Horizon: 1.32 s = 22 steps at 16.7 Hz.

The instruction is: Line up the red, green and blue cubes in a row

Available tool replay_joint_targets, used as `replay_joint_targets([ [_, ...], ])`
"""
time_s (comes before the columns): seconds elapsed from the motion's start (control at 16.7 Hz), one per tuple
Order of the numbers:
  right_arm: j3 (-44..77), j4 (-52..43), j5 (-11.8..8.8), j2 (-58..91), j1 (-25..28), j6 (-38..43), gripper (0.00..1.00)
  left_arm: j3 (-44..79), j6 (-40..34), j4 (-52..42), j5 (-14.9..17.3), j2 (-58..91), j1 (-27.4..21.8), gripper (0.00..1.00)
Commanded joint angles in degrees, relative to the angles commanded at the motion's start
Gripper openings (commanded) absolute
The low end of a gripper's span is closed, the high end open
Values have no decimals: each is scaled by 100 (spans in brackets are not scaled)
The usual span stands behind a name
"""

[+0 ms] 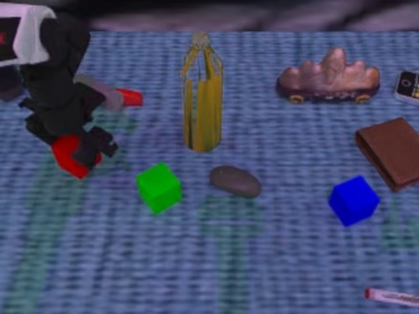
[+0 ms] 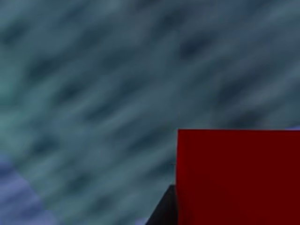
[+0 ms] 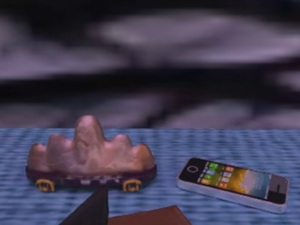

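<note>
My left gripper (image 1: 80, 154) is shut on the red cube (image 1: 64, 156) near the table's left side, left of the green cube (image 1: 158, 187). In the left wrist view the red cube (image 2: 238, 176) fills one corner, with a dark finger (image 2: 164, 212) pressed against its side and blue-green cloth beyond. The green cube rests on the cloth left of centre. The blue cube (image 1: 353, 200) sits far to the right, alone. My right arm is outside the top view; its wrist camera faces the table's far right corner.
A red stapler (image 1: 129, 97) lies behind the left arm. A yellow bottle (image 1: 203, 98) stands at back centre, with a grey pebble (image 1: 235, 181) between the green and blue cubes. A wheeled brown model (image 1: 327, 78), phone (image 1: 409, 86), brown wallet (image 1: 391, 152) and pen (image 1: 393, 297) are at the right.
</note>
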Motion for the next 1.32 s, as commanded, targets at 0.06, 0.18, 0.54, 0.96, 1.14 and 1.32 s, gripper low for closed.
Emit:
replay_joint_targets([
  [0.06, 0, 0, 0, 0, 0, 0, 100, 124, 6, -247, -1, -89, 9, 0],
  [0.18, 0, 0, 0, 0, 0, 0, 100, 327, 15, -576, -2, -250, 24, 0],
  [0.54, 0, 0, 0, 0, 0, 0, 100, 376, 13, -648, -6, -291, -8, 0],
  [0.96, 0, 0, 0, 0, 0, 0, 100, -84, -1660, -627, -47, -683, -802, 0],
  [1.14, 0, 0, 0, 0, 0, 0, 100, -527, -3070, -601, -72, -1029, -1402, 0],
  [1.32, 0, 0, 0, 0, 0, 0, 100, -988, -4595, -574, -94, -1391, -2045, 0],
])
